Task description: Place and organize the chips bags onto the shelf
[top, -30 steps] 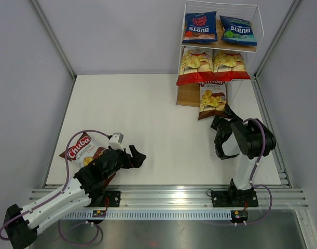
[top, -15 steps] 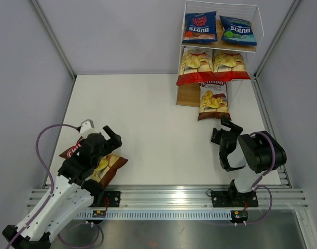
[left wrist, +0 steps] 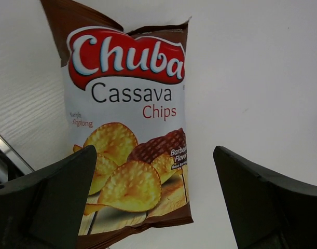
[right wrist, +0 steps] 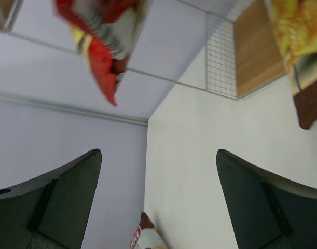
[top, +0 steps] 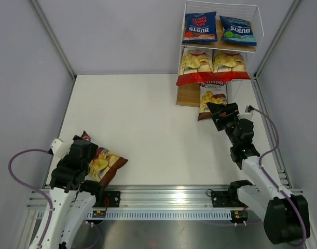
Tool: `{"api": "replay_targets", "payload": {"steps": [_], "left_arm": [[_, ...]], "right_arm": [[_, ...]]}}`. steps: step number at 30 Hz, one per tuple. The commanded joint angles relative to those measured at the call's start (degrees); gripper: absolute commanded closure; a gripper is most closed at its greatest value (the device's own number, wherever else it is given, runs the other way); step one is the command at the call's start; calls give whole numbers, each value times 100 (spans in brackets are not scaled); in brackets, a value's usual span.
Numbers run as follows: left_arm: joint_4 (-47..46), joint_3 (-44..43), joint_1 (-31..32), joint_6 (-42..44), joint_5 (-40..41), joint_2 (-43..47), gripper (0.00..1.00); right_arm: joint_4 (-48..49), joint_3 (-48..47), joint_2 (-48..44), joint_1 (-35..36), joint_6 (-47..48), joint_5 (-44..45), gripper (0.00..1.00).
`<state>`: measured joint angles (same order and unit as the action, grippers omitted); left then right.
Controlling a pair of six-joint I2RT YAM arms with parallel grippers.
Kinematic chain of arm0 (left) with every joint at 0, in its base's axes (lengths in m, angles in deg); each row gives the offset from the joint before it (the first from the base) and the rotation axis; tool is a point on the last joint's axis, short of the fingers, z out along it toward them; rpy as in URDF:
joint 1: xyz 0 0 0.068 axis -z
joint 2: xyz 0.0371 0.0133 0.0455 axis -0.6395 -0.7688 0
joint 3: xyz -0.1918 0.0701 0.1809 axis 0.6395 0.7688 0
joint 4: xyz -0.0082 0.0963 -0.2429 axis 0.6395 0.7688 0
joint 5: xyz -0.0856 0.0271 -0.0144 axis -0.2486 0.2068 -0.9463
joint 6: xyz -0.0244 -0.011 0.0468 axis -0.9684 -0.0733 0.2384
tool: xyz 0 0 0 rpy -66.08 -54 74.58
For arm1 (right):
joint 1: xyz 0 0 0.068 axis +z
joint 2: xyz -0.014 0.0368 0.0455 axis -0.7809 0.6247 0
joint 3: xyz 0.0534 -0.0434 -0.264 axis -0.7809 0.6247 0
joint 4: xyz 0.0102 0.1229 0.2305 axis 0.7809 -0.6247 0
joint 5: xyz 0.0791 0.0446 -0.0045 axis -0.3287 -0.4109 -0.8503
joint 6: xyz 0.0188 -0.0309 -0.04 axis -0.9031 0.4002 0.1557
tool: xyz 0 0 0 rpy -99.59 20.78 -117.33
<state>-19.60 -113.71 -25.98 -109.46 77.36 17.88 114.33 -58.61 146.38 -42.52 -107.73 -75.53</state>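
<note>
Both left gripper (left wrist: 153,155) and right gripper (right wrist: 158,153) gape empty; we count 5 chips bags (top: 200,27) on the shelf (top: 188,94), 1 off it.

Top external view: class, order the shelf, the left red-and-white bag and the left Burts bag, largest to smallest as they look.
1. shelf
2. left red-and-white bag
3. left Burts bag, slightly smaller; sitting higher, perhaps nearer the camera, so a close call.

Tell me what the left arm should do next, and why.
Probably lower the open left pincer onto the brown chips bag and close: it lies flat on the table directly beneath, the only bag away from the shelf.
</note>
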Motion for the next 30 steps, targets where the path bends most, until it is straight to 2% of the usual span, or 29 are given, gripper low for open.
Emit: {"api": "replay_targets", "payload": {"steps": [1,4,7,8,17,18,19,21,24,25,28,30], "left_arm": [[417,-39,-217,-883,373,155,1],[365,321,-270,-1280,321,85,1],[-117,795,-279,-1149,-12,171,1],[-528,918,-279,-913,-135,259,1],[-2173,2140,-279,-788,-1638,287,4],[-2454,2289,-279,-771,-2040,199,6],[-2953,2499,-279,-849,-2218,103,1],[-3474,2676,-210,-972,-2578,-282,1],[-4108,2686,255,-1341,-2406,-776,1],[-4274,2643,640,-1437,-2291,-855,1],[-4416,2476,1378,-1850,-1790,-1137,1],[-4338,2309,1574,-1895,-1597,-1260,1]], "right_arm": [[-2262,-675,-734,-56,1838,-954,1],[-2238,-764,-1113,-73,2014,-1769,0],[-2324,-904,-1035,-73,2339,-2474,0],[-2386,-991,-939,-65,2435,-2581,0],[-2061,-834,-850,-65,2331,-2837,1],[-2061,-817,-876,-65,2340,-2828,0],[-2070,-790,-894,-73,2331,-2785,1],[-2070,-773,-929,-73,2348,-2758,1],[-2079,-764,-885,-73,2383,-2714,1],[-2070,-764,-850,-73,2384,-2723,1],[-2053,-790,-701,-73,2410,-2775,1],[-2053,-799,-666,-73,2436,-2802,1]]}}
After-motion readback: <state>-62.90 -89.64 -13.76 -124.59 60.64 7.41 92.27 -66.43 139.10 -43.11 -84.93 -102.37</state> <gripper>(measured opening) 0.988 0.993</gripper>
